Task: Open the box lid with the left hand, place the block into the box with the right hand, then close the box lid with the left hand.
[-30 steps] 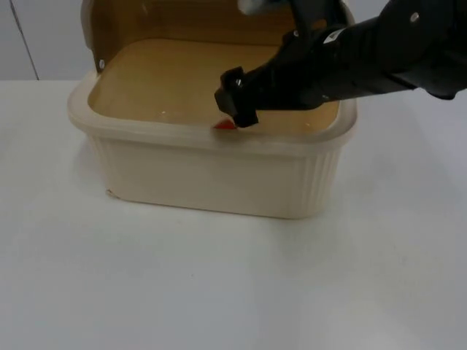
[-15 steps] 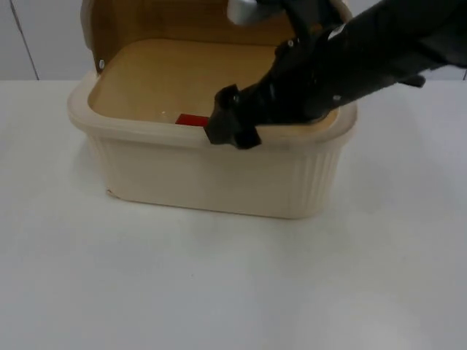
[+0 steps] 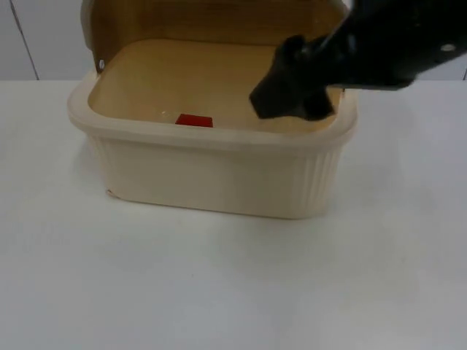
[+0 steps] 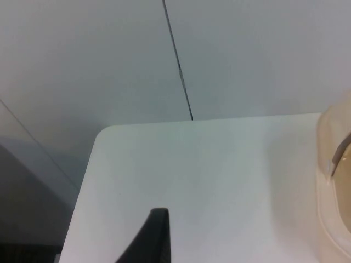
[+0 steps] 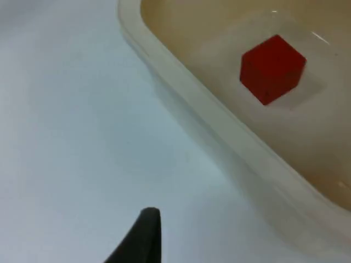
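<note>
Now the red block [image 3: 193,120] lies on the floor of the cream, ribbed plastic box [image 3: 219,179], centre of the top view, lid [image 3: 211,20] upright behind. Placing looks done; closing comes next. The right gripper [image 3: 292,91] hovers over the box's right rim, the left gripper waits by the table's corner; jaw states: cannot tell.

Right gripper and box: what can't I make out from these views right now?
- Right gripper: blurred in the top view above the box's right end; whether its fingers are open or shut is unreadable.
- Red block: the top view shows just its top; the box's near wall hides the rest.
- Lid: stands open, its upper part cut off by the top view's edge.
- Left gripper: one fingertip over the table; opening unreadable.
</note>
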Controlling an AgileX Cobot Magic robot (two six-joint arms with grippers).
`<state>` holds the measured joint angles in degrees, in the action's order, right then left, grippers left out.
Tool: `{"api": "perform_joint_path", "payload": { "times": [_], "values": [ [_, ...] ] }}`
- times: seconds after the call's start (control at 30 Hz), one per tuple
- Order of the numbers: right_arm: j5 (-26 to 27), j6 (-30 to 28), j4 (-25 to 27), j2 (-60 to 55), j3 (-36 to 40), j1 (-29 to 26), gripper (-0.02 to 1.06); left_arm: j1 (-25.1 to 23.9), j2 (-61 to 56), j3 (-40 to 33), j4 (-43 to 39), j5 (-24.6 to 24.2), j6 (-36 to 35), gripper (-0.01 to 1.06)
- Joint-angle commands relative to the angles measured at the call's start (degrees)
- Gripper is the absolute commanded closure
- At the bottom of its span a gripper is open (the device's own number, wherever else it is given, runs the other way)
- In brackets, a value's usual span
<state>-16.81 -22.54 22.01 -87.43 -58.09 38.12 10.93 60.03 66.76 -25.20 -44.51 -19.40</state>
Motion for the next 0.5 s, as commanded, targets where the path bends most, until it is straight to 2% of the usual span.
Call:
{"api": "perform_joint_path", "payload": {
  "times": [0.0, 0.07, 0.13, 0.17, 0.23, 0.33, 0.37, 0.47],
  "values": [
    [0.2, 2.95, -1.32, 5.43, 2.72, -0.93, 0.0, -0.15, -0.04, -0.23, 0.19, -0.38, -0.49, 0.0],
    [0.06, 6.66, -1.6, 10.02, 3.46, -4.64, 0.0, -0.15, -0.04, -0.23, 0.32, -0.38, -0.49, 0.0],
    [-0.51, 10.0, -4.64, 13.95, 3.19, -10.04, 0.0, -0.15, -0.04, -0.23, 0.33, -0.15, -0.49, 0.0],
    [-0.51, 10.0, -4.64, 13.95, 3.19, -10.04, 0.0, -0.15, -0.04, -0.23, 0.33, -0.15, -0.49, 0.0],
    [-1.19, 11.9, -8.51, 17.62, 2.96, -16.69, 0.0, -0.15, -0.04, -0.23, 0.33, -0.15, -0.49, 0.0],
    [-7.15, 14.89, -17.4, 22.49, 1.77, -26.91, 0.0, -0.15, -0.04, -0.23, 0.33, -0.04, -0.49, 0.0],
    [-7.15, 14.89, -17.4, 22.49, 1.77, -26.91, 0.0, -0.15, -0.04, -0.23, 0.33, -0.04, -0.49, 0.0],
    [-13.71, 14.9, -23.23, 26.34, -0.1, -35.61, 0.0, -0.15, -0.04, -0.23, 0.33, 0.06, -0.49, 0.0]
  ]
}}
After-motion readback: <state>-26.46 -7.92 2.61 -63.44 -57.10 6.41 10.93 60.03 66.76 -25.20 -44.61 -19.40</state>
